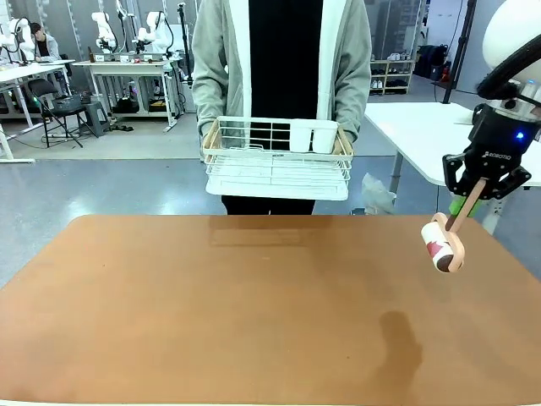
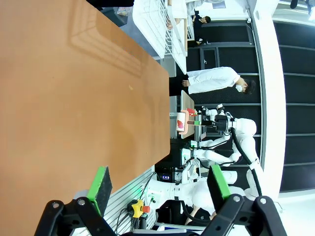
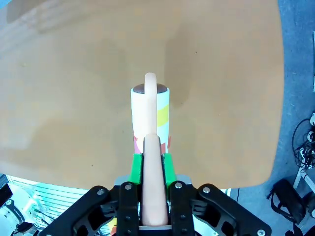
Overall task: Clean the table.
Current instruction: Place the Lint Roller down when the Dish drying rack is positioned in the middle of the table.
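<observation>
Hanging above the far right corner of the reddish-brown surface [image 1: 254,313], a lint roller [image 1: 442,245] is being gripped by its peach handle in the right claw [image 1: 467,203], whose green pads are being pressed tight against that handle. The roller is being held clear of the surface, with its shadow being cast nearer the front edge. The left claw [image 2: 160,184] is being held wide open, with nothing between its pads. Beyond the far edge, a white wire basket [image 1: 277,161] is being held by a person [image 1: 283,76].
</observation>
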`<state>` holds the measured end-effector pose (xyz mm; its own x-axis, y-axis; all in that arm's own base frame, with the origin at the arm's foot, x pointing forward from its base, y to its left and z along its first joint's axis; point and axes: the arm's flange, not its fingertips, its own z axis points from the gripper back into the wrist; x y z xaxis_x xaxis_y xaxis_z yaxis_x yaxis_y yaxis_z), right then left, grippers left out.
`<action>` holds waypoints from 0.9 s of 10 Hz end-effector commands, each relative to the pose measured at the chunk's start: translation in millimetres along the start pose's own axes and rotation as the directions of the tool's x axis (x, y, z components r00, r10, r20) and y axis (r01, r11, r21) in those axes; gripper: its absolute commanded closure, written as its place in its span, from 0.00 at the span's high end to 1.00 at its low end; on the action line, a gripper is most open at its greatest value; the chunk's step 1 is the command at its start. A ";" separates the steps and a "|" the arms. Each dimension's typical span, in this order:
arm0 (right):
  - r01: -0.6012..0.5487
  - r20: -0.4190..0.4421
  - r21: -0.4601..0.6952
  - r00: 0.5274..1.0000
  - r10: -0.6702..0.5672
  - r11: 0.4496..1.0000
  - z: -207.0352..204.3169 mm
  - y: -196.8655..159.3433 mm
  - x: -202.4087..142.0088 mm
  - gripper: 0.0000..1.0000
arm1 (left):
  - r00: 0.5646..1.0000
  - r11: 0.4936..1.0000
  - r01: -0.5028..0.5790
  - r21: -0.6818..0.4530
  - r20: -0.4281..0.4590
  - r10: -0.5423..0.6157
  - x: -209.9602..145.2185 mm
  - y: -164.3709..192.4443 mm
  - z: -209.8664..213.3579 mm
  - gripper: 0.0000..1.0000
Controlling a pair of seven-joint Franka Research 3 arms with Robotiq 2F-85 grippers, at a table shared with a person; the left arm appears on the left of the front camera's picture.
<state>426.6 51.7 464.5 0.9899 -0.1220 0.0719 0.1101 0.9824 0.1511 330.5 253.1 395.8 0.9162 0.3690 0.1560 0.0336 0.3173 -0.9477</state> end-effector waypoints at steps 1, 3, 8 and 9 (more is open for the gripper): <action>-0.003 0.007 -0.003 1.000 0.003 1.000 2.3 1.9 1.2 0.21 | 1.000 1.000 0.014 -0.021 0.003 -0.014 -1.6 -0.2 2.1 1.00; -0.003 0.007 -0.003 1.000 0.003 1.000 2.3 1.9 1.2 0.21 | 1.000 1.000 0.014 -0.021 0.003 -0.014 -1.6 -0.2 2.1 1.00; -0.003 0.007 -0.003 1.000 0.003 1.000 2.3 1.9 1.2 0.21 | 1.000 1.000 0.014 -0.021 0.003 -0.014 -1.6 -0.2 2.1 1.00; -0.003 0.007 -0.003 1.000 0.003 1.000 2.3 1.9 1.2 0.21 | 1.000 1.000 0.014 -0.021 0.003 -0.014 -1.6 -0.2 2.1 1.00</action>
<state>426.6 52.1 464.6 0.9900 -0.1210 0.0719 0.1091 0.9824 0.1513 330.5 253.1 395.8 0.9162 0.3690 0.1560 0.0336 0.3173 -0.9477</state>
